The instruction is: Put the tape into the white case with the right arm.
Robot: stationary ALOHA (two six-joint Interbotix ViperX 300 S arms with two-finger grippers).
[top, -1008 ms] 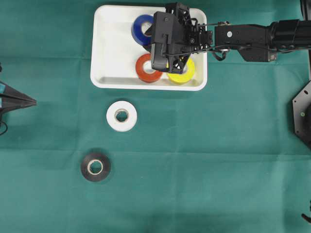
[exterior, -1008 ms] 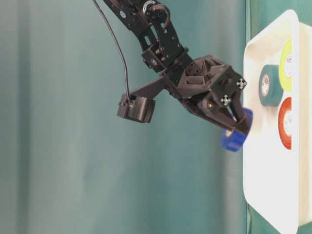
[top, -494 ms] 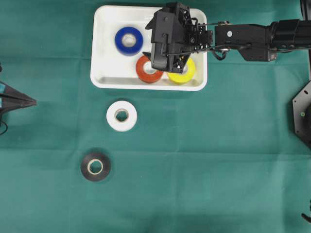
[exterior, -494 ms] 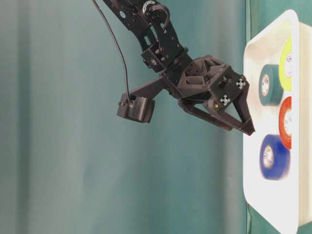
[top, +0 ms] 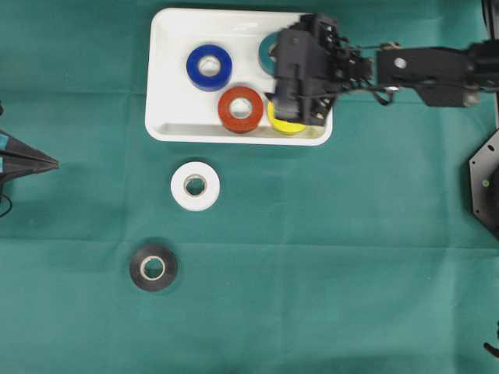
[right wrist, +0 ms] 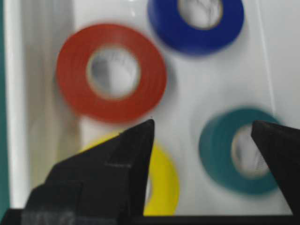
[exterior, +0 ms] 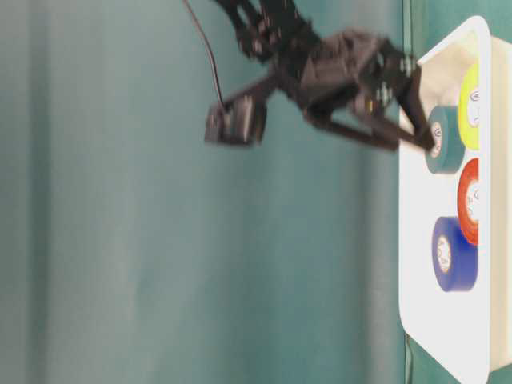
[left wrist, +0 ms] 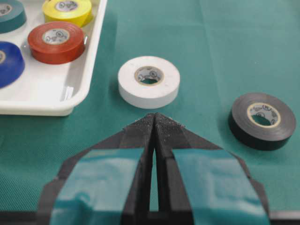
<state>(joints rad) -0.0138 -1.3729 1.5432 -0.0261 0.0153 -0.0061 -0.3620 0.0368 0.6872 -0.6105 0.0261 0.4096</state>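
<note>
Yellow tape [top: 290,125] mostly hidden under right gripper [top: 300,93] in overhead view, teal tape [top: 267,51] partly covered too, right arm [exterior: 320,64] motion-blurred at table level, wrist view blurry, blue tape [right wrist: 197,21] cut off at top.

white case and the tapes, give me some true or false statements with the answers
1. The white case holds four tapes. True: blue tape, red tape, yellow tape and teal tape.
2. The white tape lies in the case. False: it lies on the green cloth beside the case.
3. The right gripper holds the blue tape. False: its jaws are open and empty above the case.
4. The black tape is outside the case. True.
5. The left gripper is open. False: its fingers are shut together.
</note>
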